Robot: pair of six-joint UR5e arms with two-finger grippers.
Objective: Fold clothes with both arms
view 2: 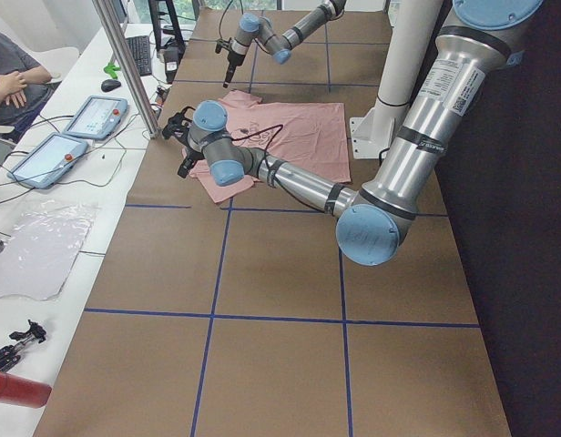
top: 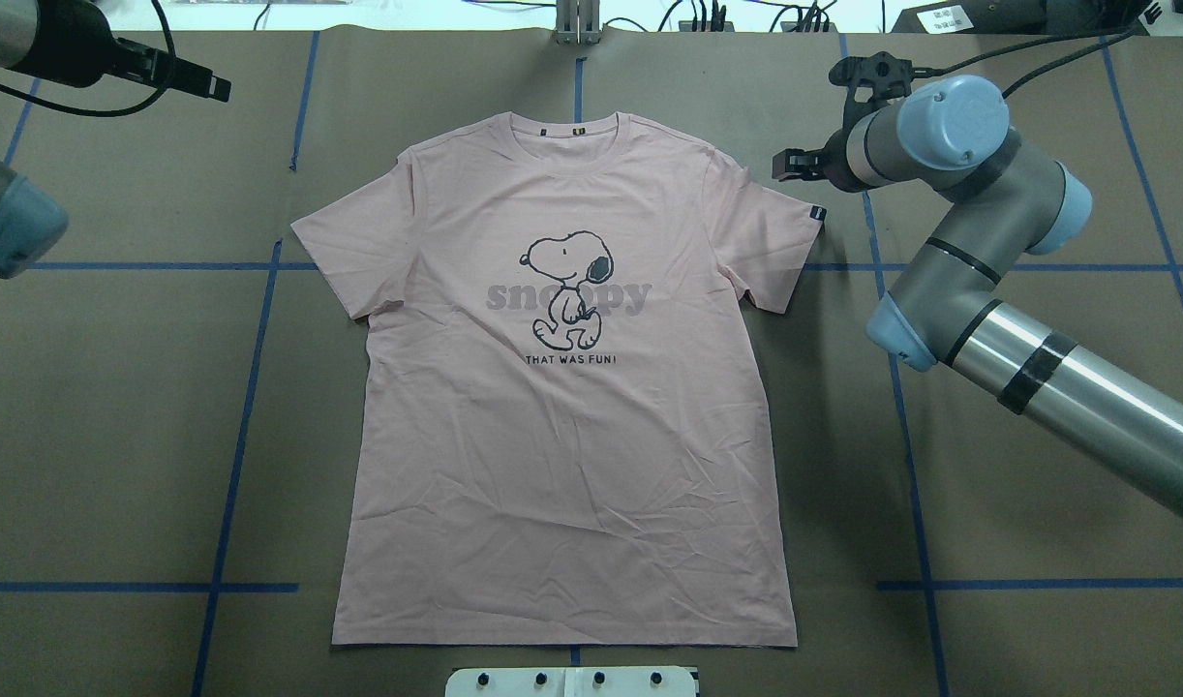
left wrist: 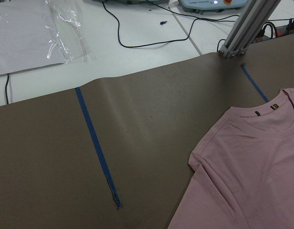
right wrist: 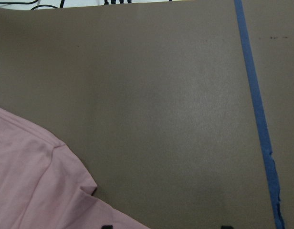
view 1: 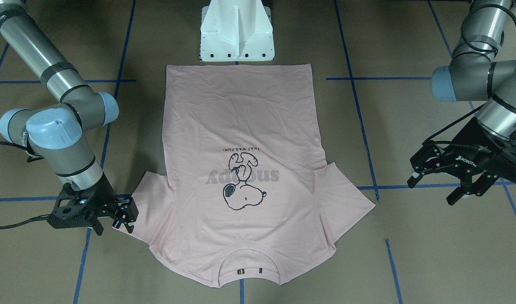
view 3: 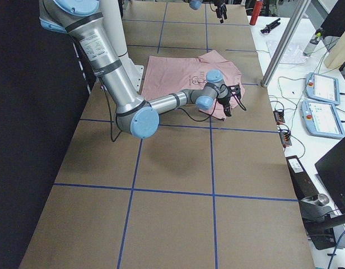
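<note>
The pale pink T-shirt (top: 562, 436) lies flat and face up in the middle of the table, Snoopy print showing, collar (top: 577, 131) at the far edge from the robot. My right gripper (view 1: 126, 217) is low at the outer edge of the shirt's right-hand sleeve (top: 780, 227), open; in the right wrist view its two fingertips stand apart, with the sleeve edge (right wrist: 32, 181) reaching in from the left. My left gripper (view 1: 437, 185) hangs open above bare table, well off the other sleeve (view 1: 346, 202), holding nothing. The left wrist view shows the collar and shoulder (left wrist: 252, 167).
The white pedestal base (view 1: 237, 33) stands at the shirt's hem. Blue tape lines (top: 253, 387) cross the brown table cover. Past the table's far edge are a metal post (view 2: 126, 64), control tablets (view 2: 94, 116), cables, a plastic bag (view 2: 39, 250) and a seated person (view 2: 12, 82).
</note>
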